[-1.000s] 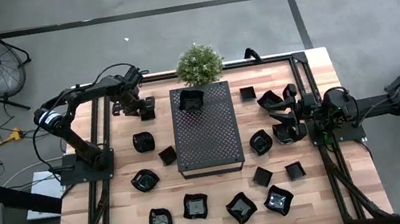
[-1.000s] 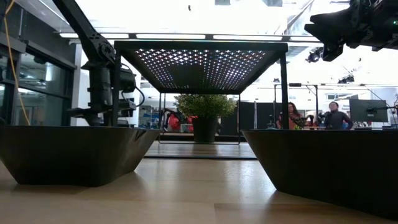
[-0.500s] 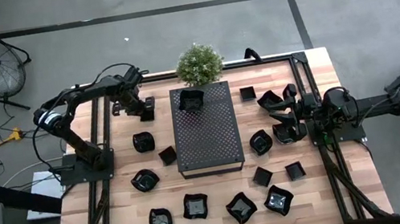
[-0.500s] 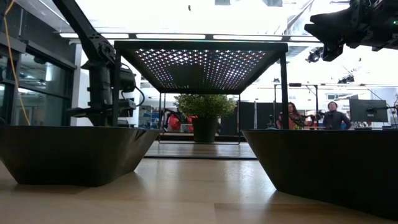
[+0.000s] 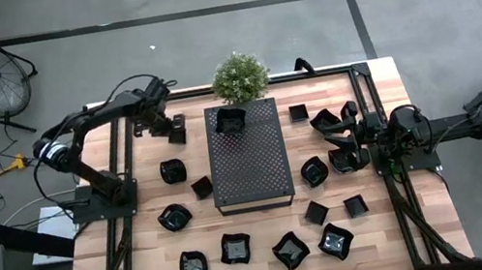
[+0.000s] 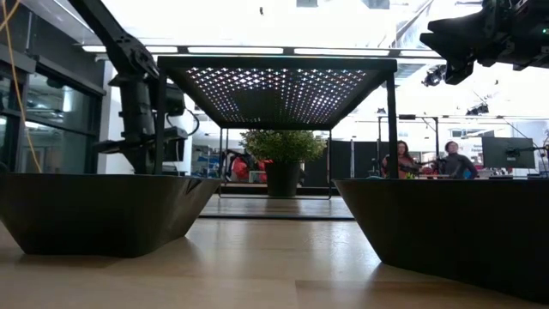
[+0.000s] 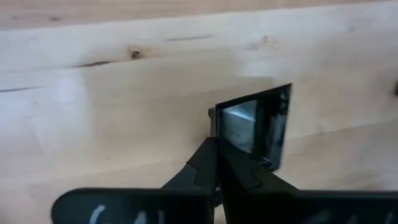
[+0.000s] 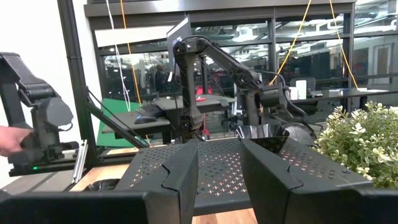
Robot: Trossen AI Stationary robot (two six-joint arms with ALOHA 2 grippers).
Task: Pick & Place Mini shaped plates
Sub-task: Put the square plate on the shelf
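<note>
Bench [image 5: 155, 267] carried a perforated tray [image 5: 248, 158] with one small dish [image 5: 230, 120] already on it; the other mini plates [image 5: 290, 249] lay scattered around. Step in hand: pick. Left end effector [image 7: 216, 163] was clamped on a square dish [image 7: 256, 126] near the tray's far-left corner. Right end effector [image 8: 217, 163] waited with fingers apart. Next, judged: lift clear, carry to tray.

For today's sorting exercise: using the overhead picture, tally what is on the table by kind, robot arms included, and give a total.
Plates: 15 clearly seen; more may hide in the dark cluster under the right arm
Tray: 1
Plant: 1
Arms: 2, counting the left arm
Total: 19
</note>
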